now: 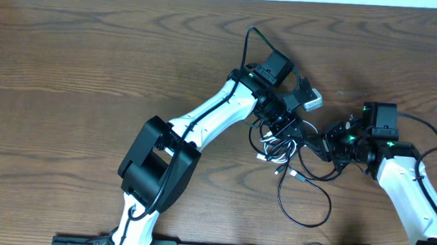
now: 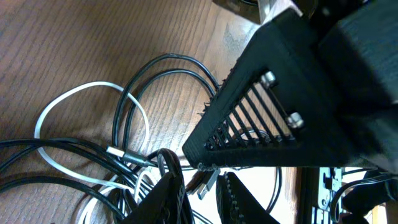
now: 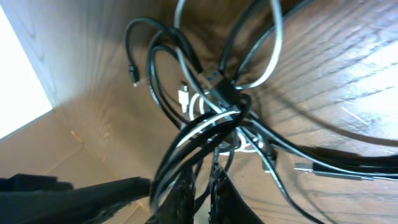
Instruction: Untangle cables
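Finds the cables (image 1: 279, 150) knotted in one black-and-white clump on the worktop (image 1: 92, 69), right of its middle, part of the clump looping out toward the near edge. Shows the left fingers (image 2: 169, 198) slightly spread above the clump, a silver plug (image 2: 208, 182) in the gap, nothing clearly pinched. Shows the right fingers (image 3: 219, 196) pressed nearly together, pinching several black strands running from the knot.

White arms (image 1: 213, 113), black joints (image 1: 151, 162), ribbed black tool fingers (image 2: 169, 196).
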`<act>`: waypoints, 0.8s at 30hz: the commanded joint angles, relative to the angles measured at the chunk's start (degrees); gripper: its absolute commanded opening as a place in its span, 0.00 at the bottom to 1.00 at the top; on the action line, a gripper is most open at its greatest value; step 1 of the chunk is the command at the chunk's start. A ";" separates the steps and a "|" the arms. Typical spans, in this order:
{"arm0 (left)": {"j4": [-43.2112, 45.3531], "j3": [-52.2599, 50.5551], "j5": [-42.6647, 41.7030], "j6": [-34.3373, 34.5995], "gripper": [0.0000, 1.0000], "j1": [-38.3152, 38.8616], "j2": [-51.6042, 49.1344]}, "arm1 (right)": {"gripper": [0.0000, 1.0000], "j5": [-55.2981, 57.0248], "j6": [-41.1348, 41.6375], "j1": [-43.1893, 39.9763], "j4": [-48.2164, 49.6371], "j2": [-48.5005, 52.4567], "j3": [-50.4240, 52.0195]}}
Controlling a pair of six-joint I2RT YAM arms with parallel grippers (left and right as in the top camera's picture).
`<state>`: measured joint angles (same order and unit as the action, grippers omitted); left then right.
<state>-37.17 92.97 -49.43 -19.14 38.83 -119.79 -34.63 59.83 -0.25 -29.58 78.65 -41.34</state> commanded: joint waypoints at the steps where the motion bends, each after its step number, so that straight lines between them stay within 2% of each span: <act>1: -0.04 -0.11 -0.87 -0.07 0.24 0.13 -0.46 | 0.06 2.03 -0.76 1.11 0.39 0.11 1.95; 4: -0.04 -0.11 -0.87 -0.04 0.25 0.13 -0.44 | 0.04 2.14 -0.74 1.11 2.34 0.11 3.85; 9: 0.24 -0.11 0.83 2.40 0.39 0.13 -0.44 | 0.02 2.16 -0.79 1.09 6.60 0.11 7.48; 15: -2.82 5.16 12.31 8.61 0.39 0.09 0.13 | 0.01 3.23 -13.62 0.42 5.70 0.11 8.09; 20: -5.99 11.13 21.05 8.74 0.39 2.23 0.33 | 0.01 5.95 -14.29 -0.90 3.34 0.11 8.09; 24: -6.12 10.03 22.69 7.10 0.39 5.29 -0.15 | 0.03 5.95 -14.34 -3.26 2.67 0.11 8.09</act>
<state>-42.52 103.57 -31.11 -11.35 41.60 -119.70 -29.89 47.44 -1.67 -26.39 78.65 -33.56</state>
